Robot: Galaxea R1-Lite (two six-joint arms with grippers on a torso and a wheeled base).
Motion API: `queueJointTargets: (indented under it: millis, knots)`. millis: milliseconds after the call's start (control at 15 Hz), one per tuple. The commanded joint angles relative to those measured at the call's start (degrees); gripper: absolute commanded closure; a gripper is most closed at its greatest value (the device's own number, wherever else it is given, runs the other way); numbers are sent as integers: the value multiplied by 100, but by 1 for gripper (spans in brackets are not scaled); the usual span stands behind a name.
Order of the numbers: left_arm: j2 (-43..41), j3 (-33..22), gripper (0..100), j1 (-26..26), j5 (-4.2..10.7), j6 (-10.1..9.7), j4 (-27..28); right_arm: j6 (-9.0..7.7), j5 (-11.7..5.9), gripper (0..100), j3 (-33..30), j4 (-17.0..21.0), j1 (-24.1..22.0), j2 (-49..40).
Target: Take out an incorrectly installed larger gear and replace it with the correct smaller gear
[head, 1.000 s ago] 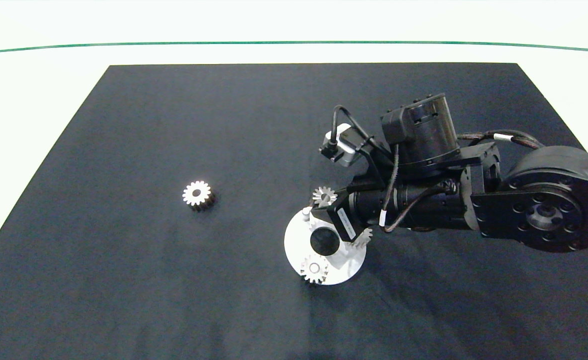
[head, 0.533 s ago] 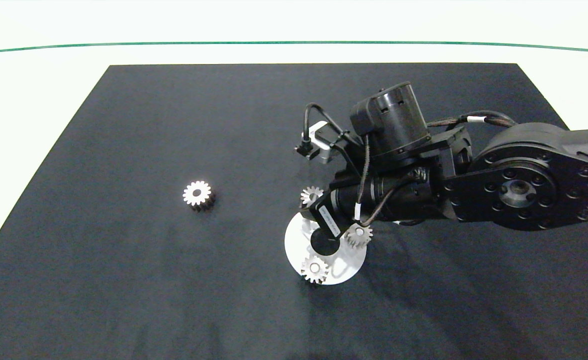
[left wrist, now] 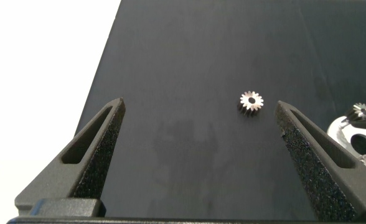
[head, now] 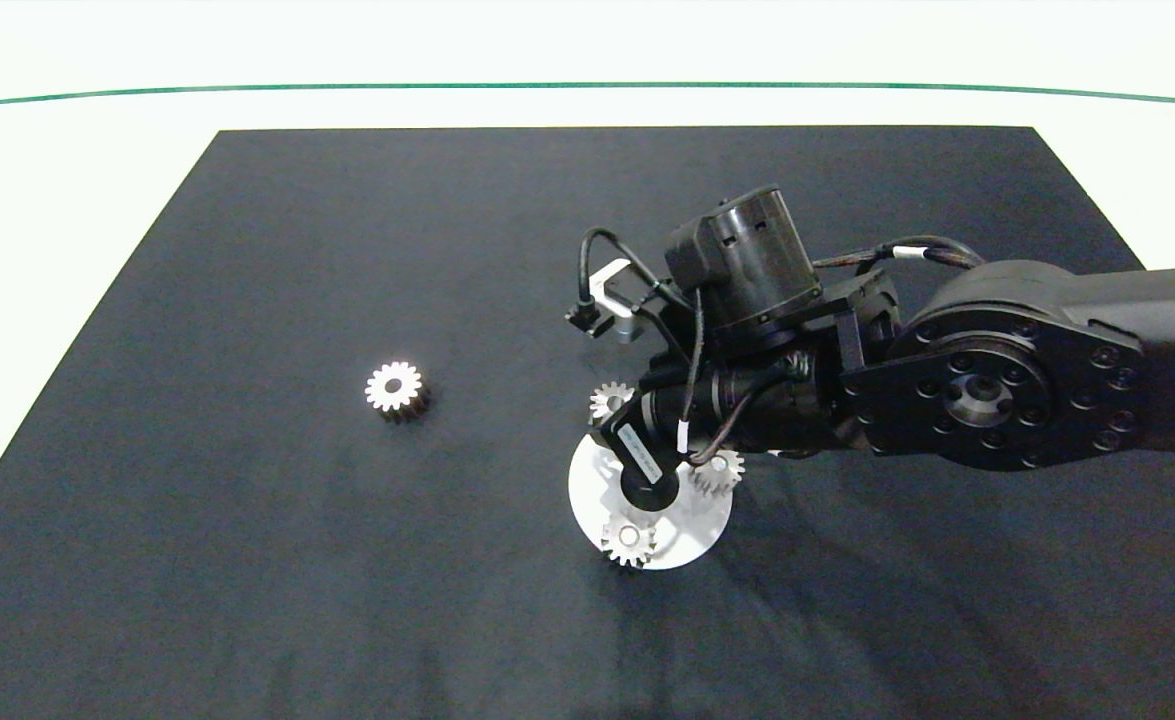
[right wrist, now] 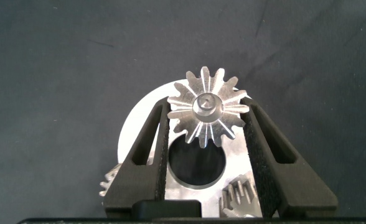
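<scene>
The larger gear (head: 394,387) lies alone on the black mat, far left of the white round base plate (head: 689,530); it also shows in the left wrist view (left wrist: 251,101). My right gripper (head: 611,412) is shut on the smaller gear (head: 607,398) at the plate's far rim. In the right wrist view, both fingers (right wrist: 159,134) press the sharp teeth of the smaller gear (right wrist: 189,99), and a peg's tip (right wrist: 206,104) shows in its bore. My left gripper (left wrist: 198,104) is raised and open, facing out across the mat, holding nothing.
Two other small gears sit on the plate, one at its near edge (head: 628,540) and one on its right side (head: 719,470). A dark round hole (right wrist: 197,165) opens in the plate's middle. The right arm's bulk (head: 947,390) covers the mat's right half.
The right arm swung left with the smaller gear, bringing it from beyond the plate's rim to over the bare peg. The larger gear and the plate stayed put.
</scene>
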Motion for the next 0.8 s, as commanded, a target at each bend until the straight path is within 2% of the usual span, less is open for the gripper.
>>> queueJointTargets:
  millis: [67, 800]
  knots:
    - [-29, 27, 0, 0, 6, -2, 10, -6, -14, 78, -47, 12, -20, 48]
    - [-73, 54, 0, 0, 15, -10, 10, 3, -50, 78, -20, -6, -143, 180]
